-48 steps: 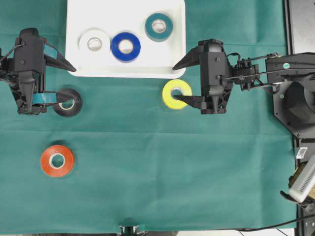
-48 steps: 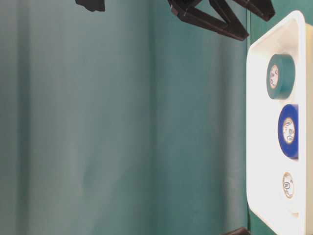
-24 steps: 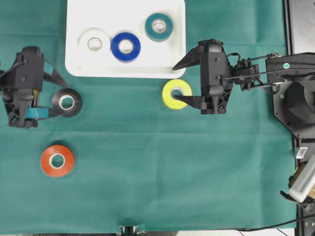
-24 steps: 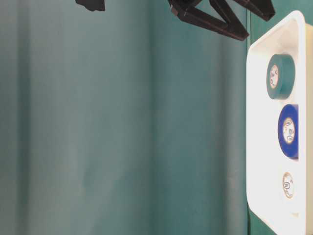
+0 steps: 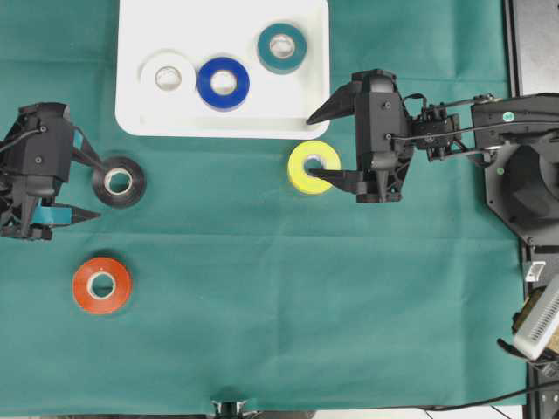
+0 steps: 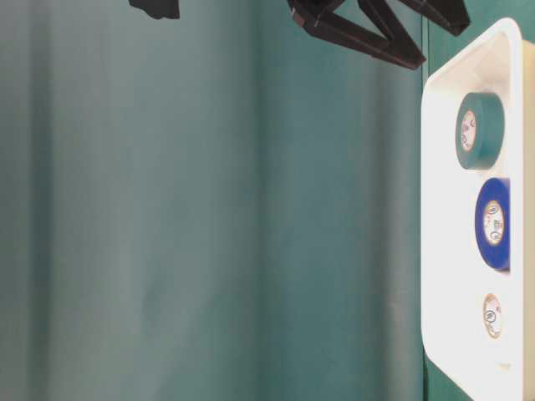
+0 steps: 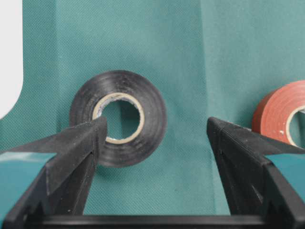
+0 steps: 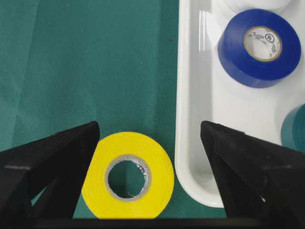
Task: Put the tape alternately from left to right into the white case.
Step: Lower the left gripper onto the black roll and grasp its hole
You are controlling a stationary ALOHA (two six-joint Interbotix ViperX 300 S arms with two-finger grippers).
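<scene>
Tape rolls white (image 5: 167,77), blue (image 5: 223,83) and teal (image 5: 281,47) lie in the white case (image 5: 131,105) at the far side. We see the left tool (image 5: 90,185) spread beside the black roll (image 5: 119,182), the right tool (image 5: 312,148) spread above the yellow roll (image 5: 314,166), and the red roll (image 5: 101,285) nearer us on the desk (image 5: 262,305).

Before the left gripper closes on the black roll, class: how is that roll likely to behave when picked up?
The black roll lies flat on the cloth, so it probably won't roll. It looks small and hollow, likely light. Its thick wound band should stay stiff in the open left gripper.
</scene>
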